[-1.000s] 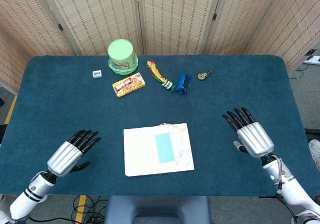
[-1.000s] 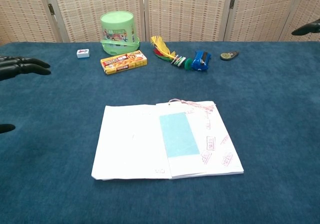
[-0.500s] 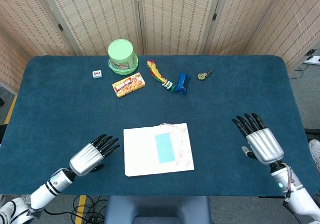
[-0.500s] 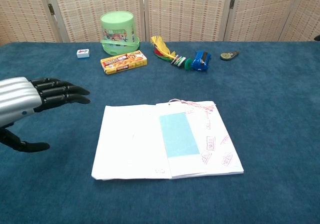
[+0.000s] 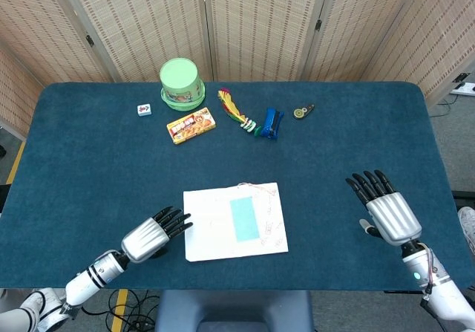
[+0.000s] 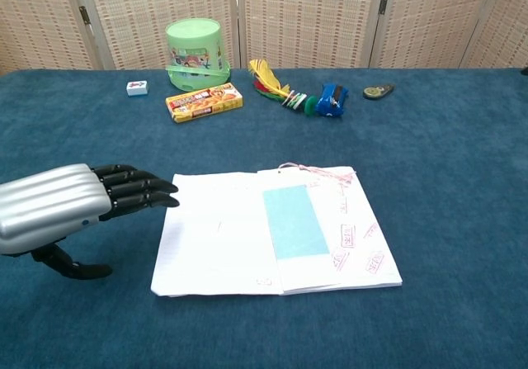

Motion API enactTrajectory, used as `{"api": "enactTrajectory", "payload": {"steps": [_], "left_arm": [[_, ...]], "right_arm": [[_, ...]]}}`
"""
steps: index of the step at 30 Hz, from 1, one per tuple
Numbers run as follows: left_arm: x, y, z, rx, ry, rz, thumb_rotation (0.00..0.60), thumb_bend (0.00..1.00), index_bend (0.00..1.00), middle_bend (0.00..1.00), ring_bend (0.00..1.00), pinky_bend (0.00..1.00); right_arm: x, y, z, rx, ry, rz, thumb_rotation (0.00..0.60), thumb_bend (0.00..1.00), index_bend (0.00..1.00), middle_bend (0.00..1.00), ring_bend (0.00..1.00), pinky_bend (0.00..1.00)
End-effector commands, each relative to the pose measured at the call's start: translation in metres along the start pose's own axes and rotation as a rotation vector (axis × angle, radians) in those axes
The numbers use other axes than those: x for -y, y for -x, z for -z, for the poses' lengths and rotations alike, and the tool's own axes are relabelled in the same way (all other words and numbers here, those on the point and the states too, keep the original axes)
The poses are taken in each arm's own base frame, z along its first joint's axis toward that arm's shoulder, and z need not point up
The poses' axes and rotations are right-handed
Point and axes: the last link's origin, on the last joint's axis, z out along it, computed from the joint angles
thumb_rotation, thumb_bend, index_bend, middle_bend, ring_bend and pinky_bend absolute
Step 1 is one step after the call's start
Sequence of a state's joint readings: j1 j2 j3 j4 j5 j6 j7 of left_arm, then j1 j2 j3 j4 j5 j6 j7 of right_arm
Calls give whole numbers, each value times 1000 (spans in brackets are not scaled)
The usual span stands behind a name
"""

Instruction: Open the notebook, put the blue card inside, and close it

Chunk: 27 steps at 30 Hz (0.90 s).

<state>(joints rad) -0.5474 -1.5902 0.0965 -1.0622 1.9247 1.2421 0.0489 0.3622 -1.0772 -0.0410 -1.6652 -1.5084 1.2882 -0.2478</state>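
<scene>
From the head view, the notebook (image 5: 234, 222) lies open and flat near the front edge of the blue counter (image 5: 89, 161), its spine running front to back. The blue card (image 5: 244, 218) rests on its right page, long axis likewise front to back. The left hand (image 5: 154, 234) sits at the notebook's left edge, fingers released. The right hand (image 5: 382, 209) is well apart, fingers spread, holding nothing.

From the chest view, the white pages show pink stamps beside the pale blue card (image 6: 295, 221), and a pink string at the notebook's (image 6: 223, 237) far edge. The left hand's (image 6: 78, 204) fingers (image 6: 140, 192) reach the left page's edge.

head view high, looking down, chest view low, closer, both share notebook (image 5: 234, 221)
</scene>
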Motion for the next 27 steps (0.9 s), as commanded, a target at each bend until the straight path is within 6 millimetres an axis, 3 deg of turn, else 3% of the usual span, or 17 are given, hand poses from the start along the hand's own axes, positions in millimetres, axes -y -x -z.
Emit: {"api": "enactTrajectory", "payload": {"steps": [1,27], "left_arm": [[-3,4,-5,6,5,-10,600,244,111,89,110,170],[-22,9,-32,-43,26,66,600,245,111,89,110,170]], "right_arm": [[0,0,1,0,2,-1,600,197,12,64,0,0],[-7,1,5,-10,33,-26,600,197,12,53,0,0]]}}
